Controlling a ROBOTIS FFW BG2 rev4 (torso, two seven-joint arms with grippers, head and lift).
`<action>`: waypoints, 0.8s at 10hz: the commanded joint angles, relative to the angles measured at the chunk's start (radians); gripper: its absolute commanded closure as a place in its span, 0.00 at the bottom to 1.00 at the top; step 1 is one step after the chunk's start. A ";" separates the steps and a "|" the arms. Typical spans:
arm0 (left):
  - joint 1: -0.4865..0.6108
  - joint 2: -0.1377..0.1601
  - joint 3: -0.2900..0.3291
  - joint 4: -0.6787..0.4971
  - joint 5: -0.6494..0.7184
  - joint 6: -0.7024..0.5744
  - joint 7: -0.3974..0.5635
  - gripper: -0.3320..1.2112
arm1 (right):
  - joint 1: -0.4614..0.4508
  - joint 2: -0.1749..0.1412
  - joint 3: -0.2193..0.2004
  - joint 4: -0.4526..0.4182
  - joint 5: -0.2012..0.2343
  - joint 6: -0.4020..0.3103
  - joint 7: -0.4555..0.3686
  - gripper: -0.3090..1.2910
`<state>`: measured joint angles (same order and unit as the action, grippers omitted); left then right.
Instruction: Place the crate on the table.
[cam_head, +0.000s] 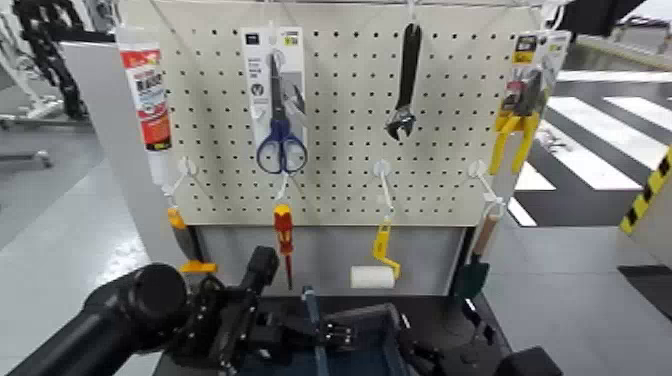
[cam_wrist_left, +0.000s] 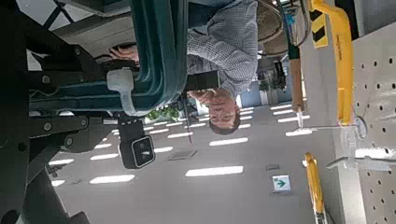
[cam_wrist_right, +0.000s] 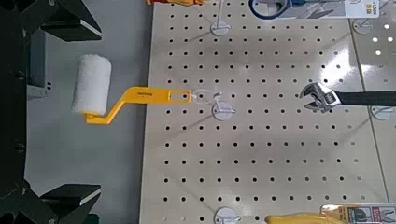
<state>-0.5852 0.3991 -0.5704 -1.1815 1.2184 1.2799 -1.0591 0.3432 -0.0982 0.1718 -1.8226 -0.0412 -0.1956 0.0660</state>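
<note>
Crate (cam_head: 350, 335) sits low before you at the front of the black desk (cam_head: 455, 310), below the pegboard (cam_head: 350, 120) with its paint roller (cam_head: 372, 276). Your left gripper (cam_head: 300, 335) grasps the crate's rim and divider; your right gripper (cam_head: 425, 357) sits beside its right end, jaws' state unclear.

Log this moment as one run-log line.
crate: held low before pegboard | left gripper: shut on crate rim | right gripper: at crate's right edge | table: below
</note>
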 joint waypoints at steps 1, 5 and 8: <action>-0.025 -0.009 -0.035 0.057 -0.037 -0.057 -0.050 0.98 | -0.001 0.000 0.003 0.005 -0.006 -0.004 0.000 0.28; -0.061 -0.022 -0.062 0.108 -0.094 -0.108 -0.130 0.98 | -0.003 0.000 0.006 0.009 -0.011 -0.005 0.001 0.28; -0.074 -0.033 -0.077 0.148 -0.111 -0.140 -0.167 0.98 | -0.003 0.002 0.008 0.011 -0.013 -0.007 0.001 0.28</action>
<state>-0.6575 0.3687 -0.6453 -1.0400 1.1092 1.1451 -1.2255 0.3400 -0.0977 0.1797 -1.8117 -0.0535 -0.2024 0.0668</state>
